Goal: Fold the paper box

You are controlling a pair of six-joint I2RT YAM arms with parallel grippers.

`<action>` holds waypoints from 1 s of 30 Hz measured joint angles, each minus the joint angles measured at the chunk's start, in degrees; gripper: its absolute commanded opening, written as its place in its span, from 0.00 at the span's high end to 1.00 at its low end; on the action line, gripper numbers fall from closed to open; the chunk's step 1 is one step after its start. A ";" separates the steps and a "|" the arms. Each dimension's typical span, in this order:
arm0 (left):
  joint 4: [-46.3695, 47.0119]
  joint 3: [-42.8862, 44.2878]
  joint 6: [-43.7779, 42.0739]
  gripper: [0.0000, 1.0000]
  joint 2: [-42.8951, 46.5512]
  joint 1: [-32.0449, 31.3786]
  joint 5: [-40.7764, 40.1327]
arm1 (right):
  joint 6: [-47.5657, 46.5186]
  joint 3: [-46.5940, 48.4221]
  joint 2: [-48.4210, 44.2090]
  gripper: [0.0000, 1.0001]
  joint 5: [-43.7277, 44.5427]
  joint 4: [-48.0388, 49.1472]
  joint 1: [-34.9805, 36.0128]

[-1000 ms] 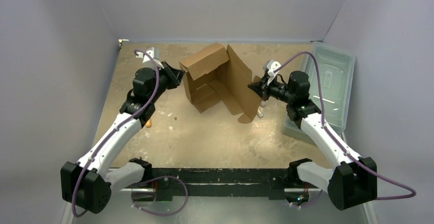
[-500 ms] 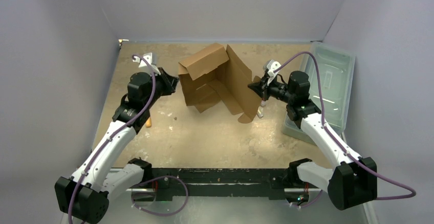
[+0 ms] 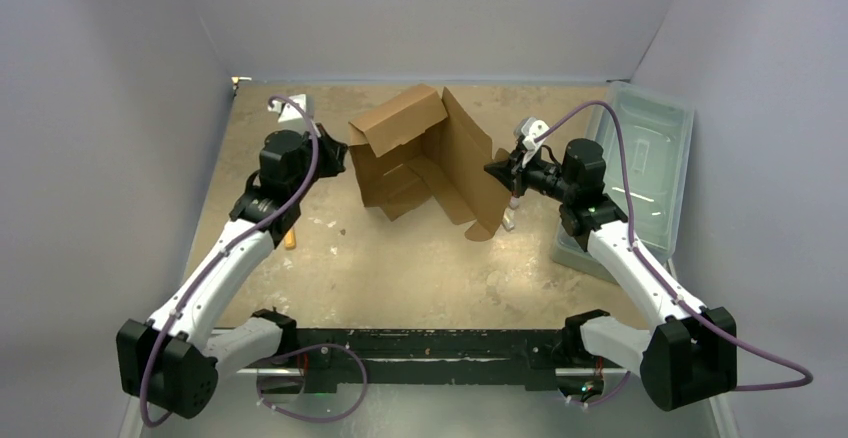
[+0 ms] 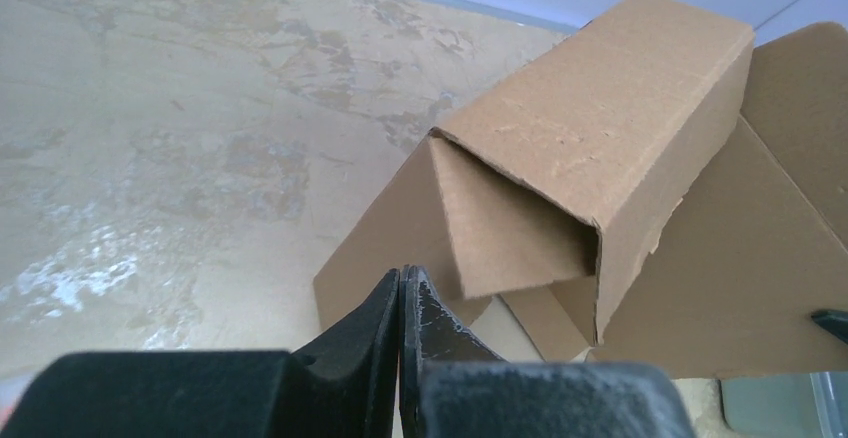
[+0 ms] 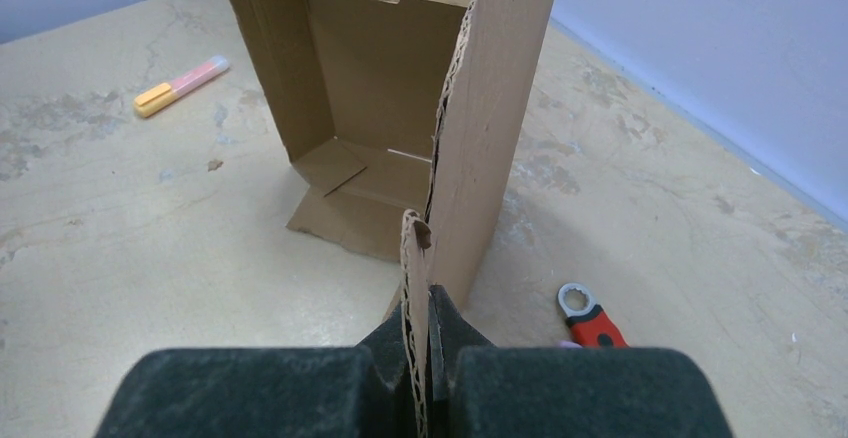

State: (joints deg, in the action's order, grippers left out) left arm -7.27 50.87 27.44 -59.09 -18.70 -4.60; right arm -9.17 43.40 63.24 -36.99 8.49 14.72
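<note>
The paper box (image 3: 420, 158) is a brown cardboard mailer, half folded, standing open in the middle of the table. My right gripper (image 3: 495, 171) is shut on the edge of its large upright flap (image 5: 480, 128); the corrugated edge runs between the fingers in the right wrist view (image 5: 420, 298). My left gripper (image 3: 340, 153) is shut and empty, its tips just left of the box's left wall. In the left wrist view the closed tips (image 4: 401, 278) sit in front of a folded-over side flap (image 4: 600, 108).
A translucent grey-green bin (image 3: 645, 173) stands at the right edge. A red-handled wrench (image 5: 590, 320) lies on the table right of the box, below the right gripper. An orange-pink marker (image 5: 180, 86) lies left of the box.
My left arm swung out to the left and came back toward the box's left wall. The box has barely shifted. My right gripper stays shut on the flap.
</note>
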 measured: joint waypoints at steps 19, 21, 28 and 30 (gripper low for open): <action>10.93 -2.99 3.48 1.00 -7.23 0.07 4.24 | -4.48 1.18 -0.63 0.71 -2.91 -4.46 0.00; 10.99 -3.34 3.45 1.00 -7.21 0.07 3.82 | -5.14 1.18 -1.03 0.62 -2.49 -6.56 0.00; 11.06 -4.37 3.39 1.00 -7.21 0.07 2.75 | -5.97 1.81 -2.69 0.37 0.09 -10.10 -0.85; 11.08 -4.39 3.39 1.00 -7.21 0.07 2.69 | -6.01 2.29 -3.19 0.31 0.28 -10.67 -1.07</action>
State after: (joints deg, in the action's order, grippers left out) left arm 3.81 46.48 30.83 -66.30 -18.63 -1.91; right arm -15.18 45.69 60.05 -36.71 -2.17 13.65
